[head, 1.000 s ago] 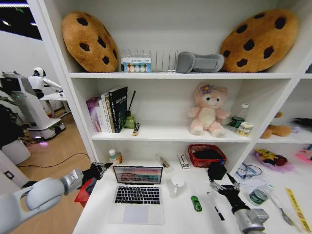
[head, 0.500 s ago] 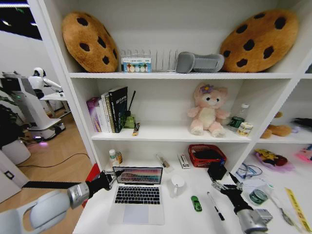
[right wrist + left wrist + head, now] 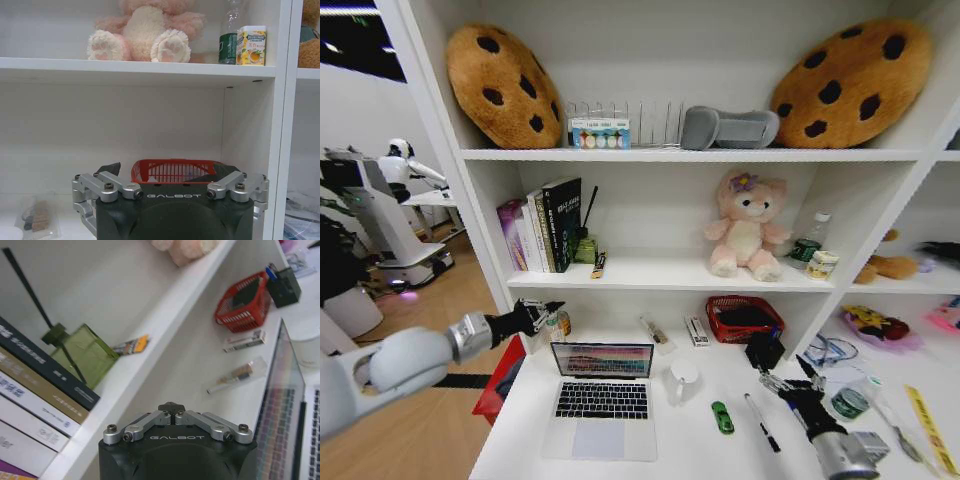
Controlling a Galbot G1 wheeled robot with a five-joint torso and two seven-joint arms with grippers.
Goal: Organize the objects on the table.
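Observation:
The open silver laptop sits at the front left of the white table, its screen lit. A green toy car and a thin marker pen lie to its right, with a white mug between. My left gripper hovers shut and empty above the laptop's back left corner, level with the lower shelf edge. My right gripper stands open just right of the pen, holding nothing, facing the red basket.
A red basket and a black pen holder stand at the back of the table. Small packets lie behind the laptop. Books and a green bottle fill the shelf above. Clutter covers the table's right end.
My left arm has risen from beside the laptop's left edge and now reaches up toward the shelf. The right gripper has drifted slightly right.

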